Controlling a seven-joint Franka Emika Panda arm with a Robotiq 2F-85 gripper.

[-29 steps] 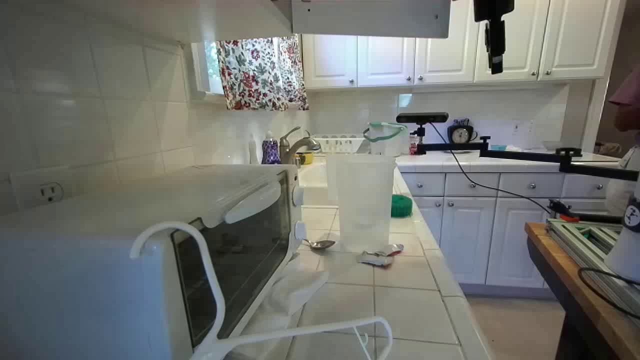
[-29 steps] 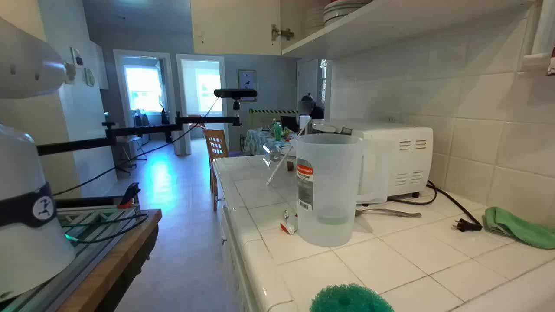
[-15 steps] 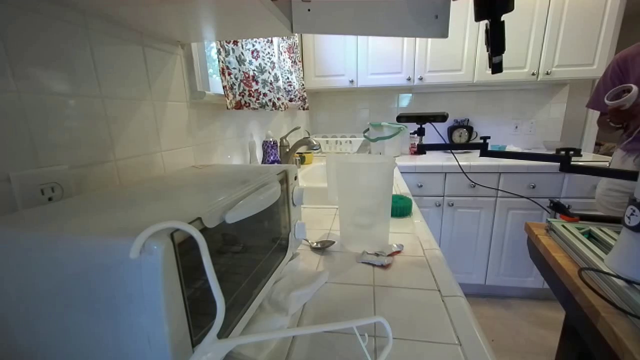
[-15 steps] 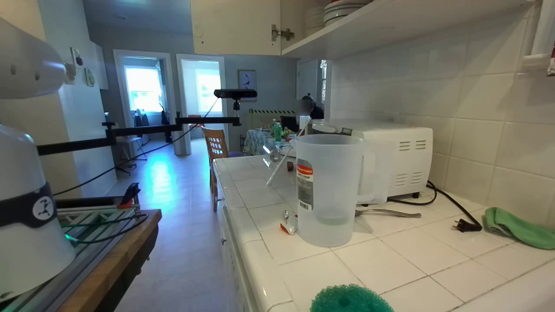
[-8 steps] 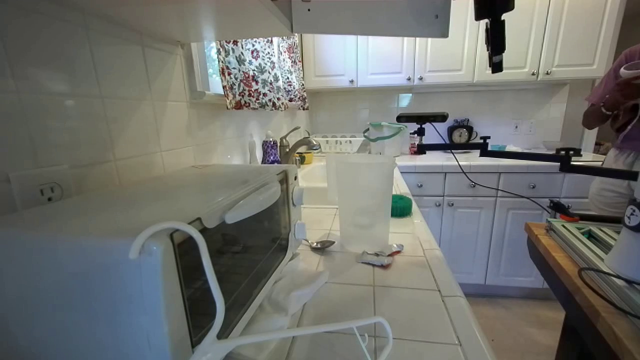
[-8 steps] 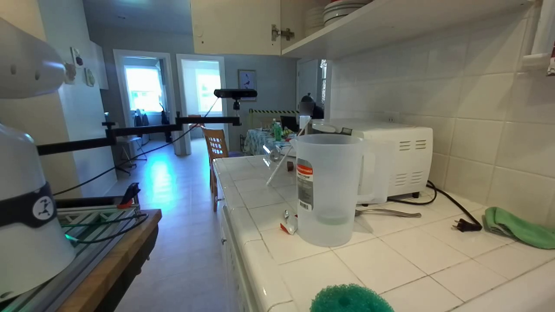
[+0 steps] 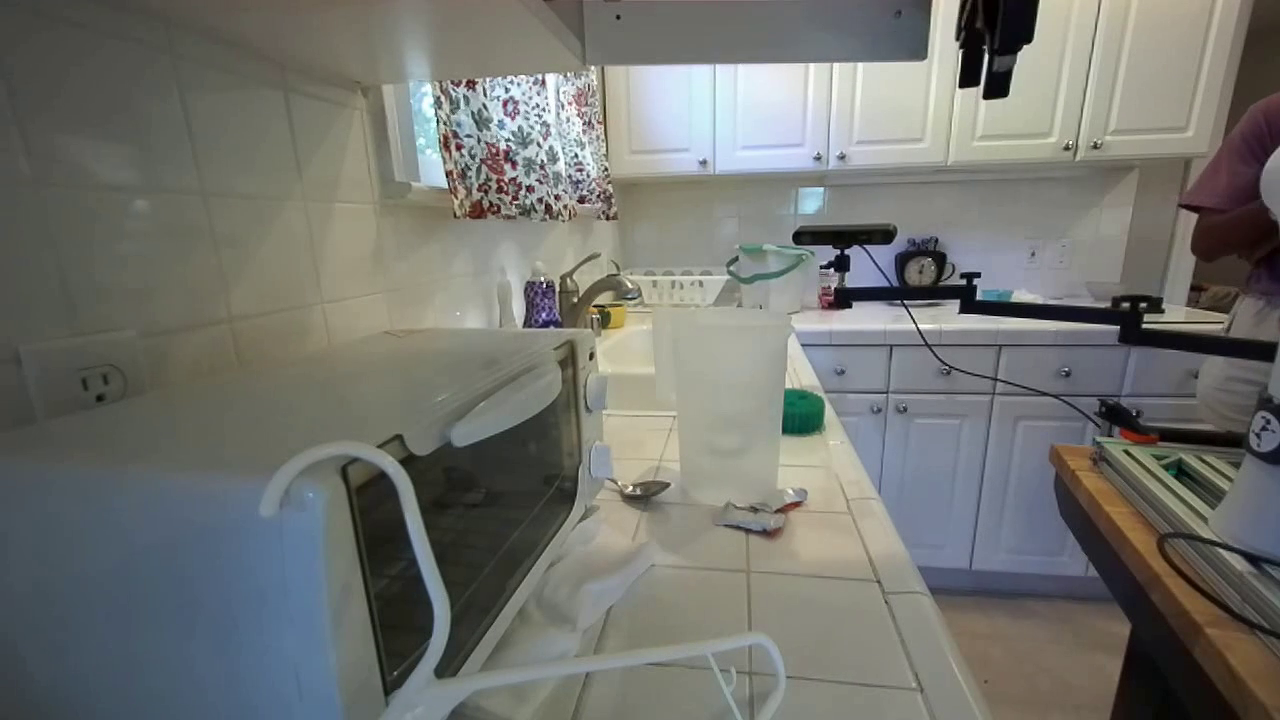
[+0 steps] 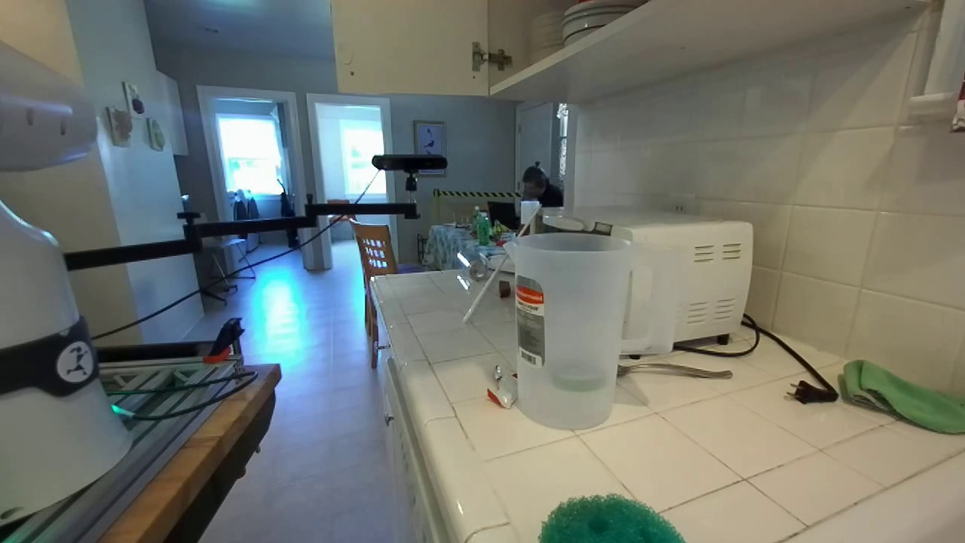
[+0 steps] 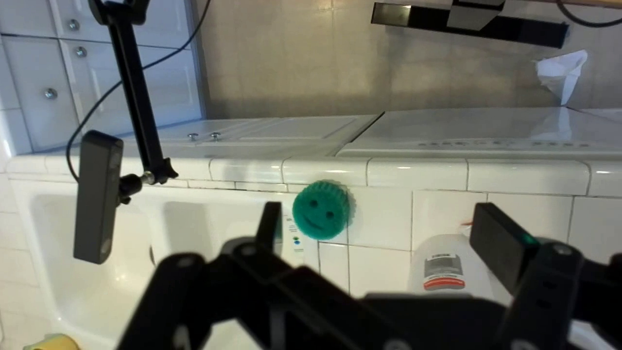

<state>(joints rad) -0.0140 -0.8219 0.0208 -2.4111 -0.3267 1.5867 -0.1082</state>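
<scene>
White from rim to floor, the sink (image 9: 87,287) takes the left of the wrist view, a black camera (image 9: 97,197) on its mount (image 9: 132,92) showing in front of it. Next comes a round green scrubber (image 9: 320,210), smiling face up, resting on the tiled counter (image 9: 379,218) near the sink. The gripper (image 9: 383,226) hangs above — fingers spread wide apart, the scrubber visible in the gap between them. Farther right, the frosted pitcher (image 9: 452,272) stands upright on the counter — its label (image 9: 443,265) showing, the gripper hiding part of its body.
</scene>
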